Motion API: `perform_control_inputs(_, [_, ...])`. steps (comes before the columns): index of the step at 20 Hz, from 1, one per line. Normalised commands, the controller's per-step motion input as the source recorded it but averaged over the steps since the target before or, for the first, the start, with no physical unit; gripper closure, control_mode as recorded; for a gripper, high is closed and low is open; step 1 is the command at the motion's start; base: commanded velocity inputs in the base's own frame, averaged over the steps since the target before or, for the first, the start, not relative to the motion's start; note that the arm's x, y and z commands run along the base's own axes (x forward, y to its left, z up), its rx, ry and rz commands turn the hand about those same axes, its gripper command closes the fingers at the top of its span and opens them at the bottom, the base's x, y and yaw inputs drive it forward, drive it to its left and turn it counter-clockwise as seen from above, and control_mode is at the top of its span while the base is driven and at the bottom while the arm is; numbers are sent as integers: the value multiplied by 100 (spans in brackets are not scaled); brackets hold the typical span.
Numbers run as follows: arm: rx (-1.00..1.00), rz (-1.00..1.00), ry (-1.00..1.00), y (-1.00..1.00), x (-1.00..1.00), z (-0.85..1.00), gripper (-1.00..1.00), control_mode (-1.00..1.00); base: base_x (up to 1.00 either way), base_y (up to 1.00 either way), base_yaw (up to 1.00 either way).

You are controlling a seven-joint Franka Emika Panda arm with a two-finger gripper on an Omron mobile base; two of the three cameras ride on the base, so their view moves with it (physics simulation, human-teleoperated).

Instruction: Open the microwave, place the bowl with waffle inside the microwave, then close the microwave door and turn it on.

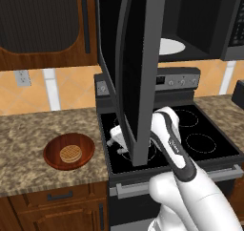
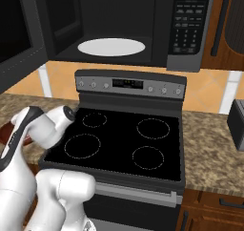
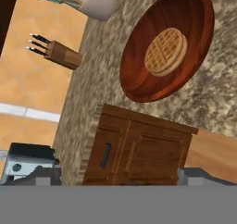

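The microwave (image 2: 157,29) hangs above the stove with its cavity showing and a white turntable (image 2: 111,47) inside. The microwave door (image 1: 138,72) stands swung wide open towards the cameras. On the granite counter left of the stove rests the reddish-brown bowl (image 1: 53,154), with the tan waffle (image 1: 70,153) lying in it. In the hand view the bowl (image 3: 139,72) and waffle (image 3: 165,52) lie ahead at upper right. My gripper (image 1: 113,141) hovers low over the stove's front left burner, right of the bowl and partly behind the door. It is open (image 3: 120,179) with nothing between its fingers.
The black glass-top stove (image 2: 124,144) sits below the microwave. A knife block (image 3: 58,52), a white utensil holder (image 3: 95,1) and a dark toaster (image 3: 25,160) stand on the counter beyond the bowl. Wooden cabinet doors (image 3: 139,153) front the counter. Another dark appliance (image 2: 237,125) stands at far right.
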Motion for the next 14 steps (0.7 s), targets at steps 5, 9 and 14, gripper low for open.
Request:
perform_control_inputs(5, [-1, 0, 0, 23, 38, -34, -100, -100, 0, 0, 0])
perform_control_inputs(9, [-1, 0, 0, 21, 44, -37, -100, -100, 0, 0, 0])
perform_control_inputs(14, [0, -1, 2, 1, 38, -15, -100, -100, 0, 0, 0])
